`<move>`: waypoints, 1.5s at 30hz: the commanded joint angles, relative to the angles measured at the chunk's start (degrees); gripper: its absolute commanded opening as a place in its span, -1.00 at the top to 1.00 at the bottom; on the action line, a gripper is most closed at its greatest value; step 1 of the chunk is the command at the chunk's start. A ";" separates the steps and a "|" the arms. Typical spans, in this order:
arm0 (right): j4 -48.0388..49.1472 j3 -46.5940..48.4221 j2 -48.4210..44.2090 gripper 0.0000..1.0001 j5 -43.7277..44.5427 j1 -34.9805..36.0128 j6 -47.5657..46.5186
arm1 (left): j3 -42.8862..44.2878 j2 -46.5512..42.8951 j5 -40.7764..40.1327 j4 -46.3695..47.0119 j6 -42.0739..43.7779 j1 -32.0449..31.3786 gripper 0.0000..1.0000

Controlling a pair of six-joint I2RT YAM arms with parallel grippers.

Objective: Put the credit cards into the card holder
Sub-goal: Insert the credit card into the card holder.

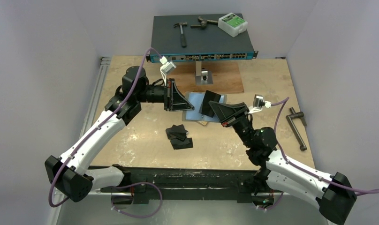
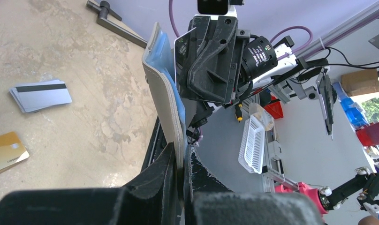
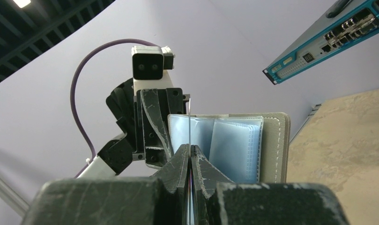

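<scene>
My left gripper (image 1: 184, 102) (image 2: 180, 152) is shut on the left edge of the card holder (image 2: 164, 93) (image 1: 193, 101), holding it open and about level above the table. The holder's grey cover (image 3: 273, 140) and bluish sleeves face the right wrist camera. The right gripper (image 1: 216, 108) (image 3: 189, 149) is shut on a credit card (image 3: 189, 117), seen edge-on right at the sleeves. In the left wrist view that card (image 2: 178, 56) stands against the holder's open side. On the table lie silver credit cards with a dark stripe (image 2: 40, 96) and an orange one (image 2: 4, 152).
Flat pieces that look dark (image 1: 179, 136) lie on the table in front of the grippers. A network switch (image 1: 201, 55) at the back carries a hammer (image 1: 182, 33) and a white device (image 1: 232, 23). A metal T-handle (image 1: 296, 129) lies at the right.
</scene>
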 commanded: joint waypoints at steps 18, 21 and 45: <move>3.49 -2.53 0.72 1.00 1.93 3.53 0.69 | 0.55 -1.69 1.31 4.69 -1.94 0.58 1.00; 3.76 -2.58 1.05 1.00 1.99 3.53 0.99 | 0.51 -1.82 1.49 5.12 -2.05 0.70 1.00; 3.90 -1.11 2.72 1.00 -0.49 3.53 0.46 | -0.19 -2.34 4.54 9.53 -1.99 0.54 1.00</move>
